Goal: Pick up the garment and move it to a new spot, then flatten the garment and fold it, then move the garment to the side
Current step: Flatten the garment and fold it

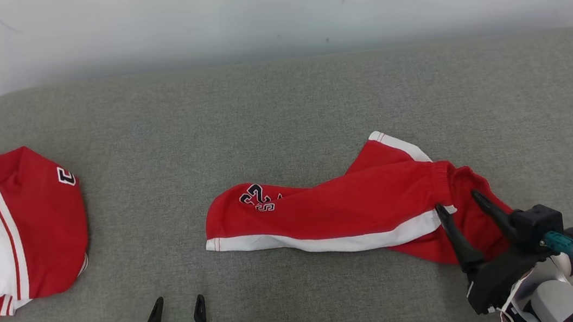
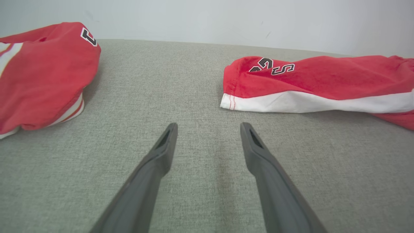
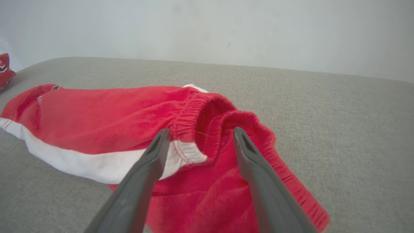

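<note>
Right claw (image 1: 455, 200) gapes over red garment (image 1: 325, 211) lettered perhaps "23"; left claw (image 1: 180, 299) likewise spread.

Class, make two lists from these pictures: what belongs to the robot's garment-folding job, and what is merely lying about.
In the job:
red shorts
right gripper, jaws open at the waistband
left gripper, jaws open, nothing between them
grey cushion under the shorts

Lying about:
second red garment, bunched at the left
</note>
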### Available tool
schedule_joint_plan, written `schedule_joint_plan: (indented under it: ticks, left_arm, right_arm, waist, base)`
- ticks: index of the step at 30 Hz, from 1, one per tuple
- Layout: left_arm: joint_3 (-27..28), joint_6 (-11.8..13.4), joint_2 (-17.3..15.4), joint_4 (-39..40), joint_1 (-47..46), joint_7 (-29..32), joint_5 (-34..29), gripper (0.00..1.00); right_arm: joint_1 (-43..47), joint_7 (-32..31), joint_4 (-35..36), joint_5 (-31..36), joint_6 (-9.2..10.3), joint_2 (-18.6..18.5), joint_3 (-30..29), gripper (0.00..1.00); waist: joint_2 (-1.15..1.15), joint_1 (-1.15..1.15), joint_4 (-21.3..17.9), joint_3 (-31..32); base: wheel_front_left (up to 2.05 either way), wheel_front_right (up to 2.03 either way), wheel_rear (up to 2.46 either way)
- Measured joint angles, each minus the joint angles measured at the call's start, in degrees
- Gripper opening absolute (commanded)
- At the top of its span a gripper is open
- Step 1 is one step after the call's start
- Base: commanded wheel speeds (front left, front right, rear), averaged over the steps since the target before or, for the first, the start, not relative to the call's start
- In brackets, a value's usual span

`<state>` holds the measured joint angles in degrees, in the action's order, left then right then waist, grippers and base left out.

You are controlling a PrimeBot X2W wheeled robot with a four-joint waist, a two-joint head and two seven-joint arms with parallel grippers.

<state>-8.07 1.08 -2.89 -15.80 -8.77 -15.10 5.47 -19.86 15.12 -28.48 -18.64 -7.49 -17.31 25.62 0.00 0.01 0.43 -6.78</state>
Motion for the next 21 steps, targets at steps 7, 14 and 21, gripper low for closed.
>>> schedule_joint_plan:
  ticks: [7, 14, 21]
  left_arm:
    - [-0.2, 0.2, 0.0, -0.2, -0.9, 0.0, 0.7, 1.00]
    - [-0.5, 0.5, 0.0, -0.1, -1.0, 0.0, 1.4, 1.00]
    - [-0.6, 0.5, 0.0, 0.1, -1.5, 0.0, 1.6, 1.00]
  right_arm:
    - [-3.0, 0.0, -2.4, -2.1, 0.00, -3.7, 6.3, 1.00]
    - [-4.7, 0.0, -4.0, -5.2, 0.00, -6.0, 12.0, 0.75]
    - [-5.7, 0.0, -3.4, -7.3, 0.00, -7.4, 14.4, 0.02]
  waist:
    - [0.00, 0.00, 1.4, -1.2]
    - [0.00, 0.00, 2.3, -1.9]
    - [0.00, 0.00, 2.0, -2.6]
  base:
    - [0.00, 0.00, 0.00]
    - [0.00, 0.00, 0.00]
    - [0.00, 0.00, 0.00]
